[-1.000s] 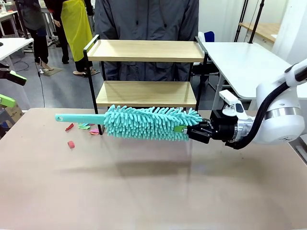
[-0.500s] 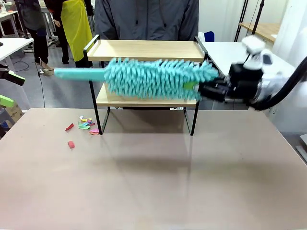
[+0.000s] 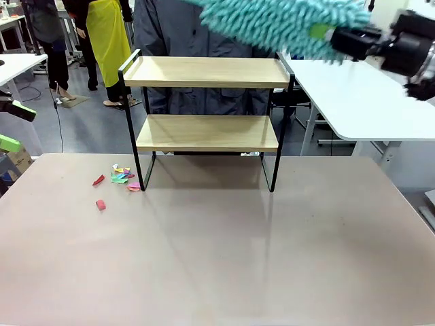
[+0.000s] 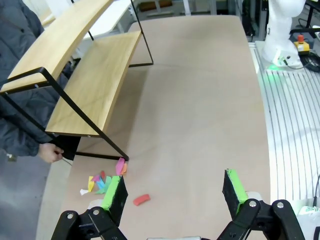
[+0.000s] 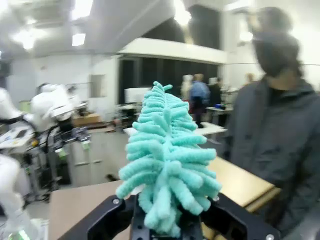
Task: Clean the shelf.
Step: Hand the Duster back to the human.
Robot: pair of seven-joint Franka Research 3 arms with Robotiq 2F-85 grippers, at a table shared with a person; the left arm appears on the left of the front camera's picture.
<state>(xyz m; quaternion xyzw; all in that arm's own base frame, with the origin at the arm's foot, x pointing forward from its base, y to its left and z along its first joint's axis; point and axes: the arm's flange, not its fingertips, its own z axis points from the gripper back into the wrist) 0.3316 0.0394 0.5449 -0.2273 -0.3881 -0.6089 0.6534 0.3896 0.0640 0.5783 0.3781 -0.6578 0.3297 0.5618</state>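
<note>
So right now the right gripper (image 3: pixel 338 35) is way up high, clamped tight on the near end of a fluffy teal duster (image 3: pixel 279 20). From the gripper, the duster head sticks out toward the robot's left, up above the shelf (image 3: pixel 207 112) and not touching it. In the right wrist view you're looking straight down the duster (image 5: pixel 167 165), which rises out from between the black fingers, so the gripper (image 5: pixel 167 227) is pinched shut around its base.

Below and to the left of that gripper sits the shelf, at the far edge of the tan table (image 3: pixel 217 251), two light wooden boards in a thin black frame, both boards bare. A person in a dark grey jacket (image 3: pixel 204 27) stands right behind it.

The left gripper (image 4: pixel 174 192) is off at the table's left edge, holding nothing, with its green-padded fingers (image 4: pixel 235 187) spread wide. Just ahead of its fingertips is a little heap of coloured paper scraps (image 4: pixel 102 182) on the table, next to the shelf's (image 4: pixel 90 85) near foot, plus a lone red scrap (image 4: pixel 141 200) even closer to the fingers. In the front view the scraps (image 3: pixel 119 176) lie just left of the shelf's left leg.
</note>
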